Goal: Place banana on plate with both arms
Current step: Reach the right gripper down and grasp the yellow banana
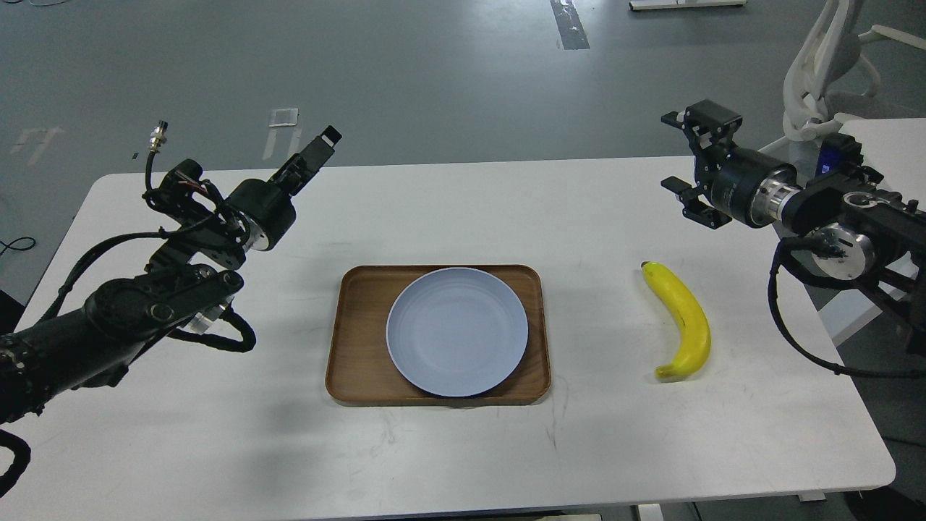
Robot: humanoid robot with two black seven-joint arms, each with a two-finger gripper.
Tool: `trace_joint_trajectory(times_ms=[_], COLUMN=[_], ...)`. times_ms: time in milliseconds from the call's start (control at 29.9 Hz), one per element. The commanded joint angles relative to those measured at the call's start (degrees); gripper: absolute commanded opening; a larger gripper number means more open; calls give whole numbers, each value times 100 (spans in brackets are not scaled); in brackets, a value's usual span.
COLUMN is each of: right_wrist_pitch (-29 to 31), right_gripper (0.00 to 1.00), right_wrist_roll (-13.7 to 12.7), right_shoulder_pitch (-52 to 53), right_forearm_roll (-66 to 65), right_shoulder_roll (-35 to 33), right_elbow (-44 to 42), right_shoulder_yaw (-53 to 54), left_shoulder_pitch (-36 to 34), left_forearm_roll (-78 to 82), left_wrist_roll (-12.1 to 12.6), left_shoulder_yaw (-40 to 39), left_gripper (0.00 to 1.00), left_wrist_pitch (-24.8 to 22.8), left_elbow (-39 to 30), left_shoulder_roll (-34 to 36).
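The yellow banana (684, 318) lies on the white table at the right, dark tip pointing away from me. The pale blue-grey plate (457, 331) lies flat in a brown wooden tray (354, 362) at the table's middle. My left gripper (315, 153) is raised over the far left of the table, well clear of the plate, and holds nothing. It is seen edge-on, so its fingers cannot be told apart. My right gripper (684, 155) is open and empty, raised at the far right, beyond the banana.
The white table (217, 449) ends close behind both grippers. A white chair (825, 79) and another white tabletop (890, 145) stand at the far right beside my right arm. Loose black cables hang from both arms.
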Motion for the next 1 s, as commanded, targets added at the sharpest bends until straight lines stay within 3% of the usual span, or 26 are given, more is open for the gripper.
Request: trace_joint_trajectory(times_ms=[0,67,134,167,267,702,802,869,936,970], right_wrist_pitch=[-4,-4,-4,-4,-4,-13,-13,-13,-13,-13], right_gripper=[99,99,99,99,96,85,76,64,41,37], right_wrist_roll=[5,5,5,5,5,5,5,5,5,5], right_shoulder_pitch=[229,325,378,457,572,493,493,449,370,370], right_forearm_roll=[-2246,-3728,-4383,-4977,-5965,-6161,-6135,-6135,-6152,-6152], right_shoulder_roll=[-463,-700,-780,-789,-763,-297,-297,-297,-297,-297], right_elbow=[411,569,588,579,517,500,508,517,543,544], right_shoulder_yaw=[-643,-1046,-1302,-1607,-2390,-3017,-3025,-3052,-3157,-3192], left_shoulder_pitch=[-110,-119,-110,-93,-14,83,83,83,83,83], left_forearm_roll=[-1232,-1803,-2059,-2295,-2605,-2605,-2597,-2579,-2553,-2553], left_wrist_roll=[13,555,864,1179,1734,1692,1551,1481,1472,1472], left_shoulder_yaw=[-768,-1181,-1454,-1742,-2227,-2290,-2281,-2281,-2272,-2272], left_gripper=[98,98,98,98,98,98,98,98,98,98], left_wrist_pitch=[-803,-1155,-1261,-1375,-1709,-1833,-1842,-1842,-1833,-1833], left_elbow=[67,67,67,67,67,49,41,49,49,49], left_shoulder_roll=[21,65,109,127,179,434,443,435,435,435])
